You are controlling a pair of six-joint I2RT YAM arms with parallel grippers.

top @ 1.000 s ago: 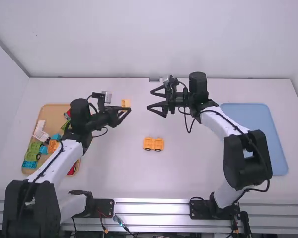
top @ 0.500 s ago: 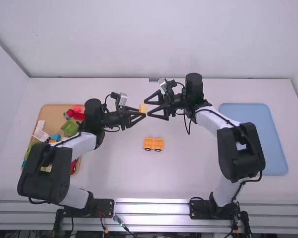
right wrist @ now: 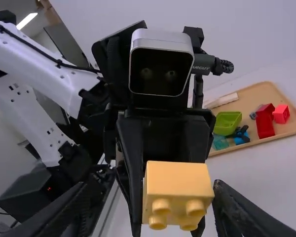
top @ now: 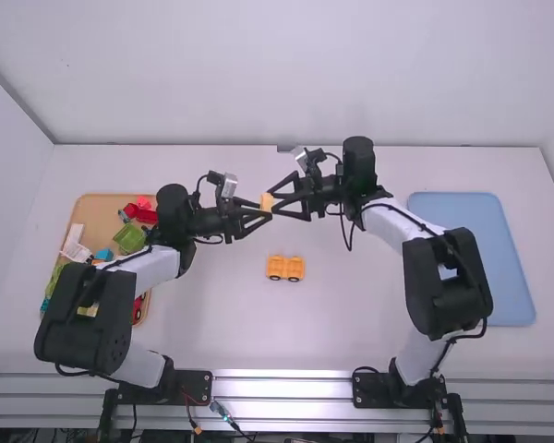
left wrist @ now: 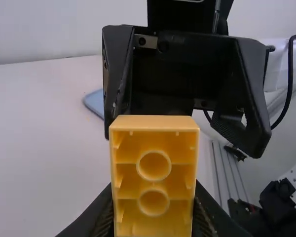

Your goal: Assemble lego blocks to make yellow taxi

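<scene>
Midair over white worktop (top: pixel 351 323), inward of far edge: yellow studded plastic block (top: pixel 266 202), clamped in left black gripper (left wrist: pixel 154 210). Right black gripper (right wrist: pixel 150 185) spread either side. Likely light, stiff, slick; pinch flat sides, avoid studs (right wrist: pixel 195 207).

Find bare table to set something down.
Bare table separates the orange wheeled plastic block from the silver metal rail and the right arm. Crowded: the tan wooden tray and the yellow plastic block between left hand and right hand.
</scene>
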